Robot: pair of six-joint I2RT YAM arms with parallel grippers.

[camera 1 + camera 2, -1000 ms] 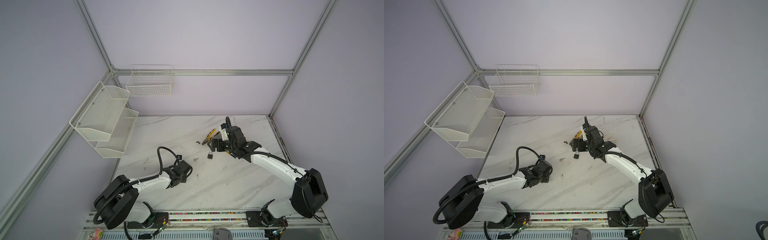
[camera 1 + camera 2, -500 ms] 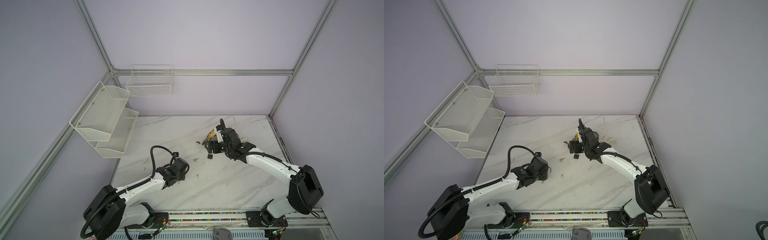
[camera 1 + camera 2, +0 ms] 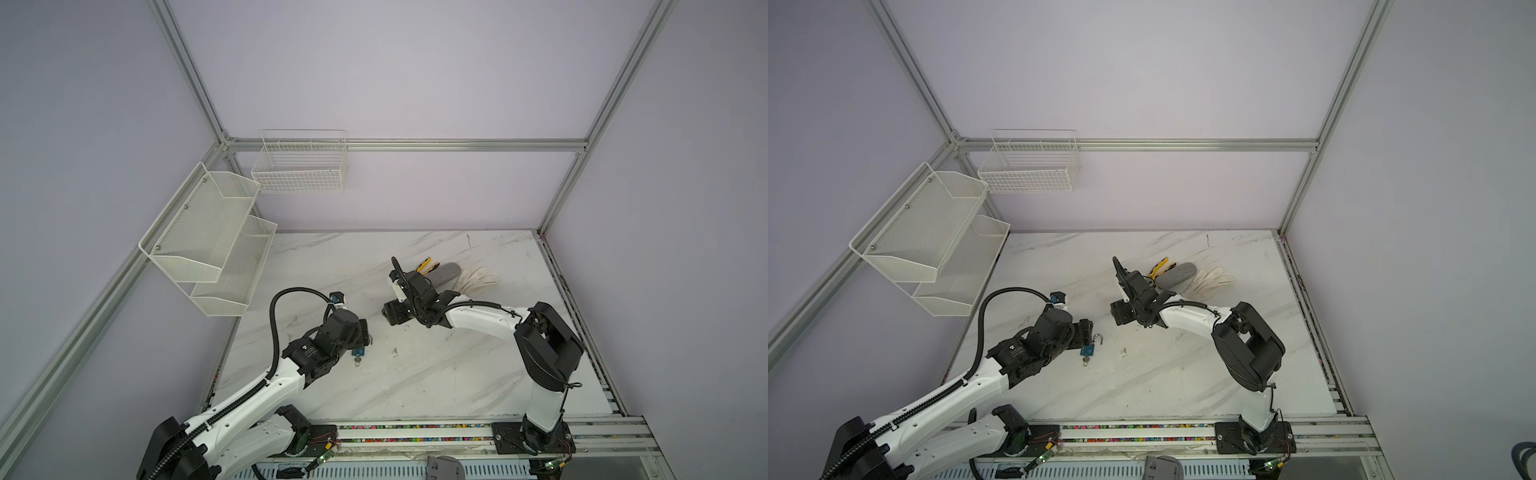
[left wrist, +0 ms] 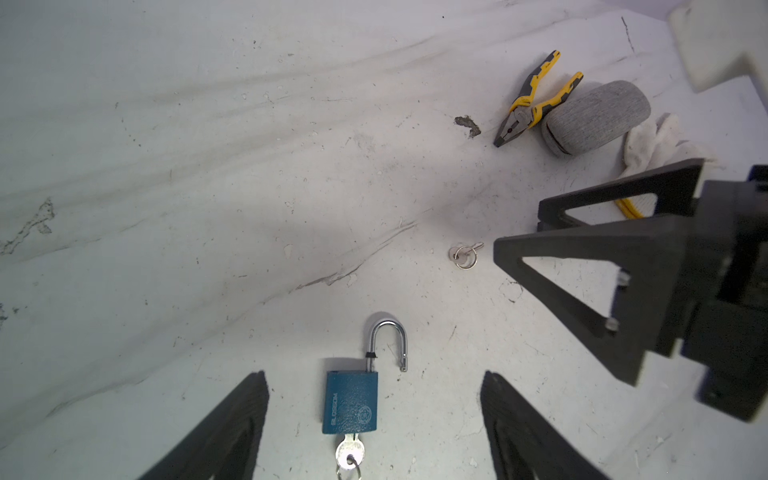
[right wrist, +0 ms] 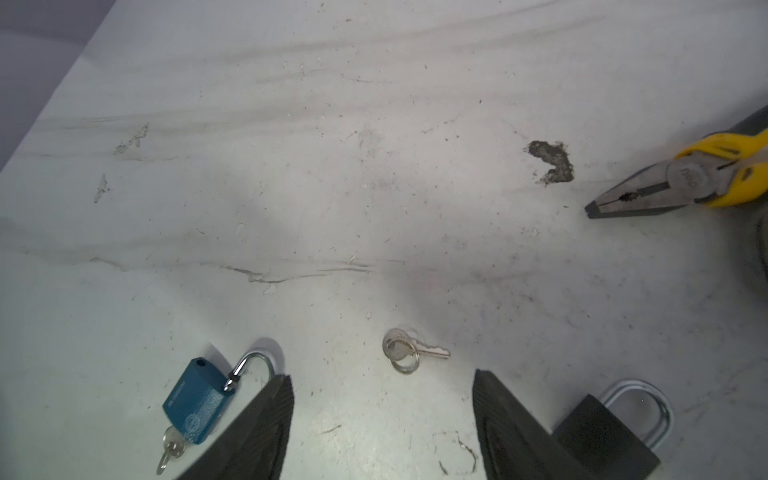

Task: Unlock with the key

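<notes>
Blue padlock [image 4: 351, 401] flat on surface [image 4: 187, 187], shackle open, key [image 4: 350, 451] in it, below wide-open, empty left gripper [image 4: 372, 376]. Right gripper [image 5: 381, 376] open, empty, over loose key [image 5: 401, 349]: probably thin, light, slippery; pinch its bow.

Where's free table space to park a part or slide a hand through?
Free: back-left of the marble table, between white mesh shelf and yellow-handled pliers; front-centre strip along the base rail. Crowded: middle band, where blue padlock, loose silver key and black padlock lie at the left gripper and right gripper; grey oval pouch and white glove fill back right.
</notes>
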